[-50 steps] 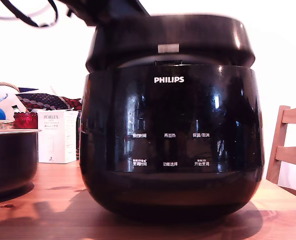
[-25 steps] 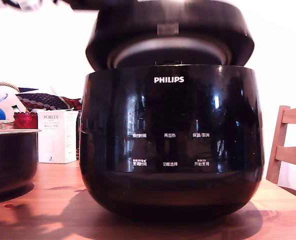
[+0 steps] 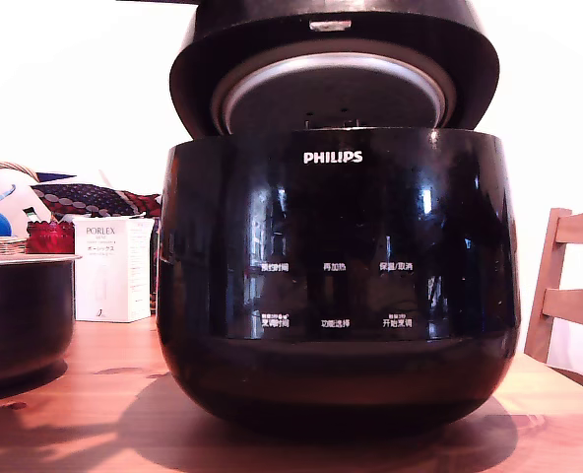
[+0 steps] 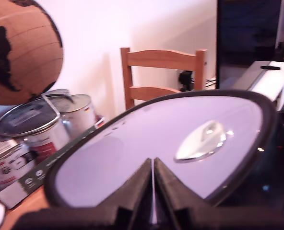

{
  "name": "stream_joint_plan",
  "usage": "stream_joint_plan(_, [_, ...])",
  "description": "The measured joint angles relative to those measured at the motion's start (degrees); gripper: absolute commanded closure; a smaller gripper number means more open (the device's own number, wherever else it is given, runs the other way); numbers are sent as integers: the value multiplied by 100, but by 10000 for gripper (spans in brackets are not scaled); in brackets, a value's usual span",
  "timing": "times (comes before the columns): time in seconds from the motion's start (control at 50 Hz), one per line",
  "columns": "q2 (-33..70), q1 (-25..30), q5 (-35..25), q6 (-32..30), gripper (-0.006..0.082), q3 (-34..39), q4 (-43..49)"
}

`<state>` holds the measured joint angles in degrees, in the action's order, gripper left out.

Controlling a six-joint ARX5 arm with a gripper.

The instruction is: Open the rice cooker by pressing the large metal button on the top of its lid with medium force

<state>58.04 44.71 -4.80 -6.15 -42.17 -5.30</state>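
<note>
Now tilted open above rice cooker [image 3: 337, 286]: lid [image 4: 156, 139], metal button [image 4: 201, 141] just beyond clenched, empty gripper [image 4: 152, 191] fingertips.

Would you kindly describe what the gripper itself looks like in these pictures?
Only the wrist view shows the gripper: two matte black, wedge-shaped jaws that taper to narrow tips, with a thin pale seam between them. Their surface looks slightly rough and bears no visible markings. No cables or arm links appear in that view, and the exterior view shows no clear part of the arm.
</note>
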Motion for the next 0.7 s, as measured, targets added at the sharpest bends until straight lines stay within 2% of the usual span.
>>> stream_joint_plan(0.3, [-264,-337,199,-2,788,0,107])
stream_joint_plan(0.7, [-782,-1241,498,-2,788,9,284])
